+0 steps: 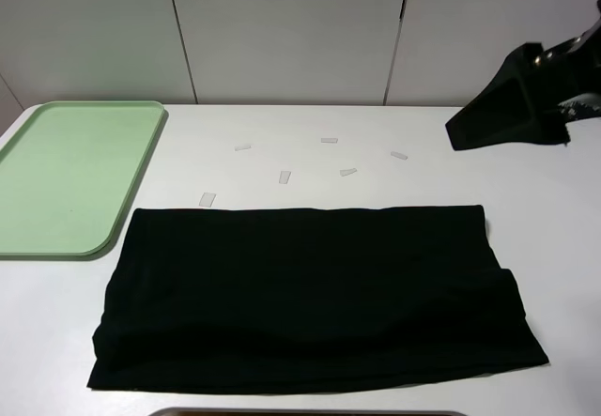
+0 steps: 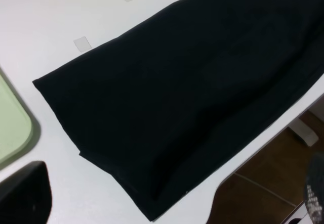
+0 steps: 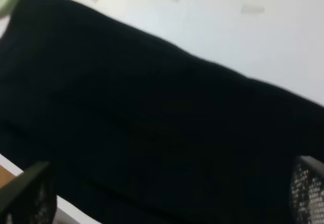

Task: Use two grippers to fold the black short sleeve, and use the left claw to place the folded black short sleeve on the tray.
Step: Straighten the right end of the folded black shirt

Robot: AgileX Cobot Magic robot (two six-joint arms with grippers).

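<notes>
The black short sleeve [image 1: 310, 294] lies flat on the white table as a wide folded band, its long edges running left to right. The tray [image 1: 66, 177] sits to its left with nothing on it. My right arm [image 1: 521, 97] hovers at the far right, behind the shirt and apart from it. In the right wrist view the right gripper [image 3: 167, 191] is open above the cloth [image 3: 152, 113], holding nothing. The left claw [image 2: 172, 183] does not show in the high view. In its own wrist view it stands open over the shirt's [image 2: 192, 92] left end, near a tray corner [image 2: 12, 128].
Several small pale tape strips [image 1: 286, 177] lie on the table behind the shirt. The table's front edge [image 2: 263, 148] runs close along the shirt's near side, with brown floor beyond it. White cabinet doors stand behind the table.
</notes>
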